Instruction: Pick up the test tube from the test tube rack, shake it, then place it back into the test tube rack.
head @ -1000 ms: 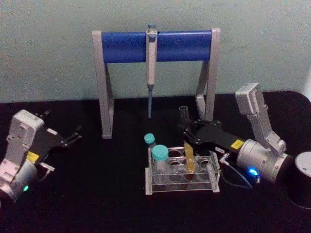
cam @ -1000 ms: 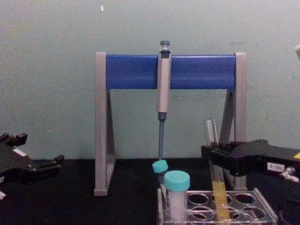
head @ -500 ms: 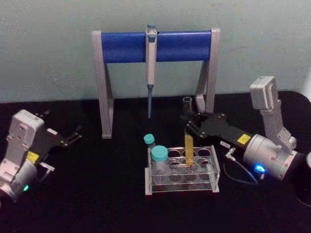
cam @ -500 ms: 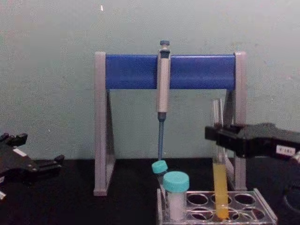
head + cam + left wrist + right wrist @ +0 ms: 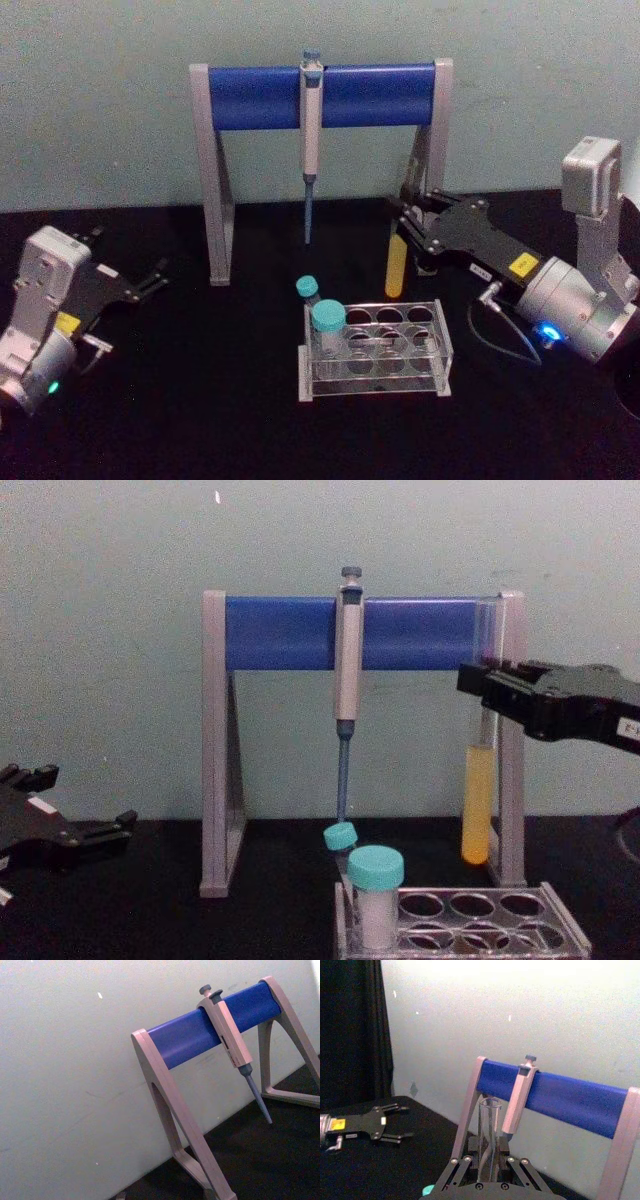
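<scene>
Over the black table (image 5: 200, 400), right pincer (image 5: 405, 226) holds test tube (image 5: 396, 266) above rack (image 5: 372, 386).

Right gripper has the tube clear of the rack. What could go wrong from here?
1. The long clear glass test tube of yellow-orange liquid is uncapped; shaking could slosh liquid out the open top.
2. The right gripper holds it near the grey-and-blue pipette stand's right leg; a wide shake might strike it.
3. Returning it to the low clear plastic rack, it could clip the teal-capped vial.
Left gripper parked, far left.
</scene>
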### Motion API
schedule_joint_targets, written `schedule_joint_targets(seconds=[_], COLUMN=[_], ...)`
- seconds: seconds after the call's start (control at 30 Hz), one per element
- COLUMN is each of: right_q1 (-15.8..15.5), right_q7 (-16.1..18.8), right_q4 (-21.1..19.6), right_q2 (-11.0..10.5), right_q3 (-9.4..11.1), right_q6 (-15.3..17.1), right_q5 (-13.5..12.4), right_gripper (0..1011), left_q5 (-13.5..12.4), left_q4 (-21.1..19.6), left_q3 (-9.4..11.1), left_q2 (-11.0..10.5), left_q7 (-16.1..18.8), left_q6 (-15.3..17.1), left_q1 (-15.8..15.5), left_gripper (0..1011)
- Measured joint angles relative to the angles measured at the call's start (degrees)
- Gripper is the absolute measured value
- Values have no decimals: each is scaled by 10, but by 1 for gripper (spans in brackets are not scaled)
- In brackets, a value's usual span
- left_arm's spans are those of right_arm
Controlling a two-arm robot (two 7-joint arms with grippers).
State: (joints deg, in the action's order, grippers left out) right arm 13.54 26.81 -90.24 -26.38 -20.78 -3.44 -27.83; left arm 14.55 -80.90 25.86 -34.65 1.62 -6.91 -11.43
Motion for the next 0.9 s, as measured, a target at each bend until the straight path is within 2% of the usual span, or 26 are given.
schedule_joint_targets(seconds=[0.3,0.7,0.9], right_q1=[-8,-14,-10], right_q7=[-6,-8,4], right_q4=[10,15,16], right_q2=[9,19,26], right_q3=[11,21,18], right_q6=[-32,-40,-41], right_q5=[21,36,33], right_gripper=[232,230,232], left_q5=[0,0,0], left_q4=[0,0,0], left_q3=[0,0,0], left_q2=[0,0,0], left_q7=[0,0,0], left_q6=[0,0,0], left_q1=[0,0,0], left_gripper=[1001,1001,1001])
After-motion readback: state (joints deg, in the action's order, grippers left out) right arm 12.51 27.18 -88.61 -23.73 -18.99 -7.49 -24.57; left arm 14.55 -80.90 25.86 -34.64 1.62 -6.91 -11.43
